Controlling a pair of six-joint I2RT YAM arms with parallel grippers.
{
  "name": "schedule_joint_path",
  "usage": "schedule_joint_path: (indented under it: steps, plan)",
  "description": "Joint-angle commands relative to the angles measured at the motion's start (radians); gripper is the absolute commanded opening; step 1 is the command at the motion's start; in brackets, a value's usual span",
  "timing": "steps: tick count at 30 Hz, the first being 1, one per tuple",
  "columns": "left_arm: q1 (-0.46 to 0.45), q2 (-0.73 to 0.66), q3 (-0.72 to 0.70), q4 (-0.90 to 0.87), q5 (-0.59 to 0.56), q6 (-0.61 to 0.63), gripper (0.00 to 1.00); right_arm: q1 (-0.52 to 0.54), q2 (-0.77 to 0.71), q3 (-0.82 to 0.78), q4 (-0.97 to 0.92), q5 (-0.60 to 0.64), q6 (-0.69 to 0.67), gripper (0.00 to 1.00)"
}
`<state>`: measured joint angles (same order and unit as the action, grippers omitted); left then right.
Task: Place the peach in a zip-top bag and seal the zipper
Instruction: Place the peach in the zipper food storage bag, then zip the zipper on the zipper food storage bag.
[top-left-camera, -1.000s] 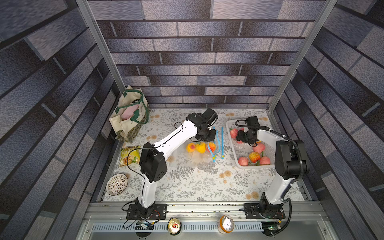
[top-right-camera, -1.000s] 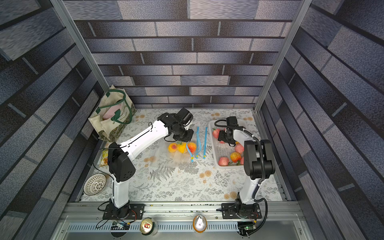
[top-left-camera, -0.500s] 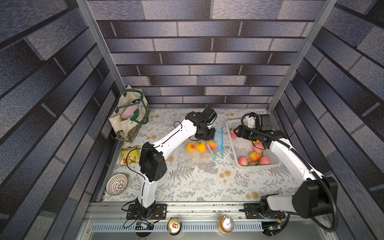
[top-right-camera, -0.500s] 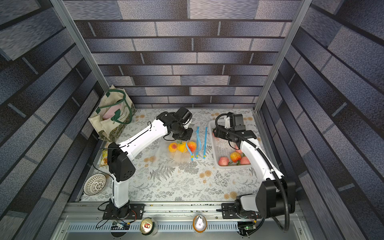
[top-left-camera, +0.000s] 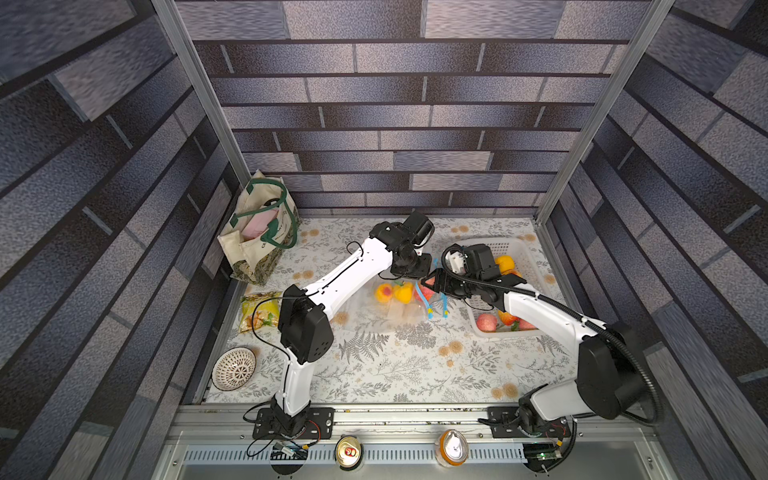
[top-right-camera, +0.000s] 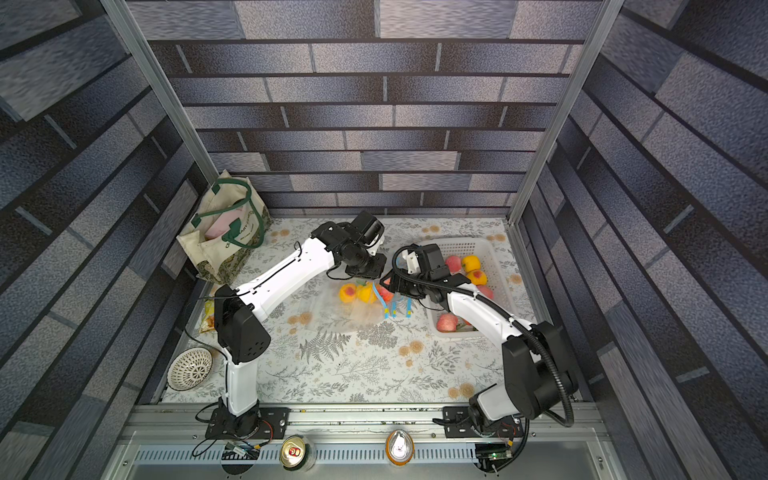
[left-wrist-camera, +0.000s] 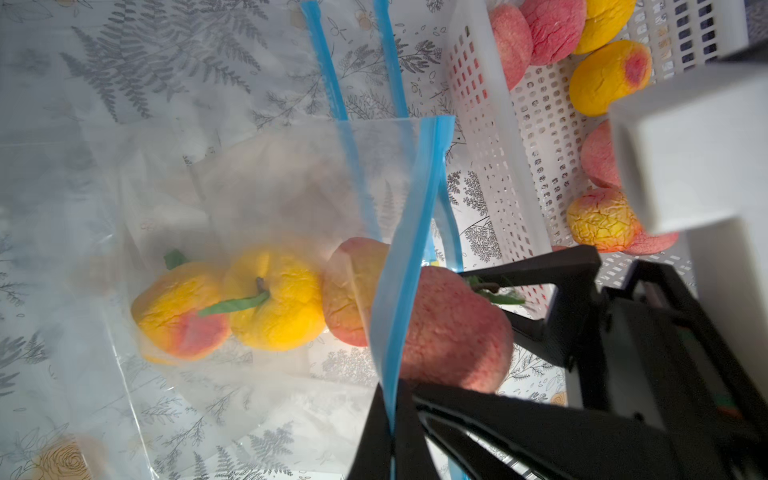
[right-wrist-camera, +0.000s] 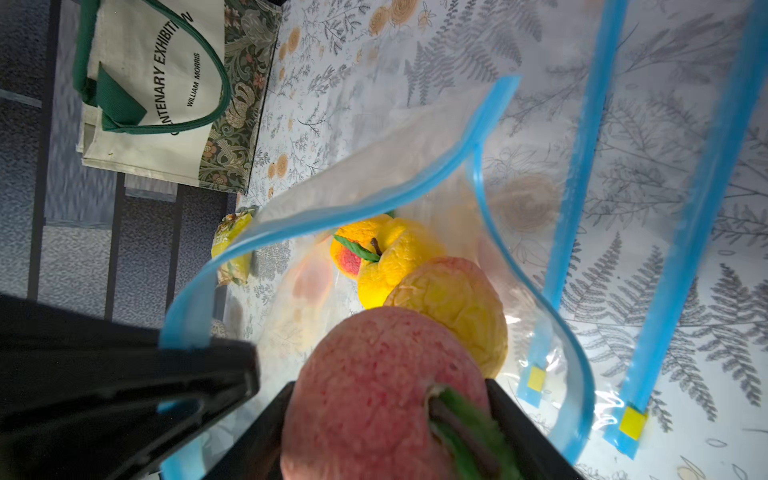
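pink peach (right-wrist-camera: 374, 386), blue-zip bag (right-wrist-camera: 365, 195), wht basket (left-wrist-camera: 498, 166)

Pink peach (right-wrist-camera: 365, 386) at open mouth of clear, blue-zippered zip-top bag (right-wrist-camera: 374, 166)

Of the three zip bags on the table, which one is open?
The bag held at its rim by the left gripper, with peaches inside; its mouth gapes. The other two lie flat and empty.
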<state>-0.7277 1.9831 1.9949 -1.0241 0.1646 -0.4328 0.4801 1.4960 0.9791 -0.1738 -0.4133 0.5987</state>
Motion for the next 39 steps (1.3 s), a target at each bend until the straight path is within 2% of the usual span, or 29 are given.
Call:
schedule_joint_path:
  steps: [1, 5, 10, 14, 19, 22, 26, 27, 33, 39]
  plan:
    - [-0.010, -0.086, -0.019, 0.022, 0.032, 0.023, 0.00, 0.028, 0.055, 0.075, 0.022, 0.003, -0.007, 0.73]
    - [0.005, -0.120, -0.060, 0.046, 0.037, 0.005, 0.00, 0.032, 0.090, 0.146, -0.013, 0.022, -0.022, 0.83]
    - [0.051, -0.181, -0.166, 0.108, 0.074, -0.024, 0.00, 0.031, 0.044, 0.222, -0.128, 0.073, -0.074, 0.92]
    - [0.083, -0.218, -0.241, 0.165, 0.121, -0.043, 0.00, 0.031, 0.026, 0.301, -0.230, 0.098, -0.103, 0.92]
    - [0.098, -0.247, -0.293, 0.198, 0.125, -0.050, 0.00, 0.031, 0.009, 0.372, -0.332, 0.134, -0.117, 0.88]
    - [0.105, -0.261, -0.322, 0.218, 0.135, -0.053, 0.00, 0.028, -0.018, 0.386, -0.409, 0.199, -0.142, 0.83]
    - [0.106, -0.272, -0.321, 0.219, 0.146, -0.044, 0.00, -0.010, -0.039, 0.301, -0.396, 0.171, -0.176, 0.62]
    - [0.105, -0.275, -0.317, 0.216, 0.147, -0.041, 0.00, -0.010, -0.047, 0.273, -0.379, 0.161, -0.191, 0.59]
    - [0.107, -0.298, -0.321, 0.216, 0.166, -0.038, 0.00, -0.019, -0.043, 0.162, -0.331, 0.137, -0.230, 0.57]
    - [0.106, -0.318, -0.328, 0.219, 0.167, -0.042, 0.00, -0.067, -0.065, 0.047, -0.224, 0.082, -0.181, 0.53]
